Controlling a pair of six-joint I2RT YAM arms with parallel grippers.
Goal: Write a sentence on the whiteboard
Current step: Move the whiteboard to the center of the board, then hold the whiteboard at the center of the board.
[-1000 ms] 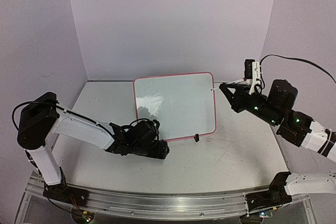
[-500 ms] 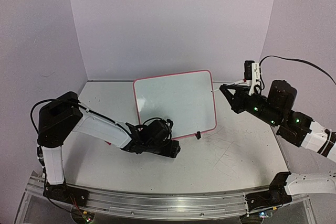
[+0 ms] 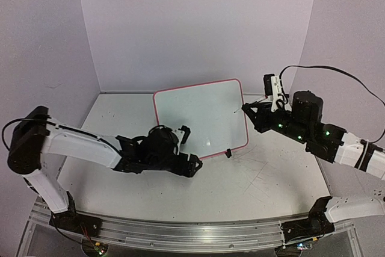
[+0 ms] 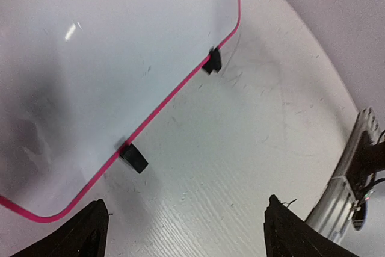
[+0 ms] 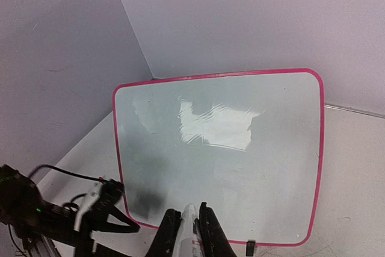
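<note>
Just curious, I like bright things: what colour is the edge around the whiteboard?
Pink-red, a thin line all around the whiteboard; it shows best in the right wrist view.

The left arm (image 3: 78, 142) rises at the near left corner of the table (image 3: 271, 191) and then reaches low and almost flat toward the middle of the table. There the left gripper (image 3: 191, 165) is held low over the surface, its two fingers (image 4: 90, 233) spread wide with nothing between them. The right arm (image 3: 337, 145) goes up from the near right corner, bends over the right edge and points inward, well above the table, and the right gripper (image 3: 248, 112) is closed tightly on a white marker (image 5: 190, 224).
</note>
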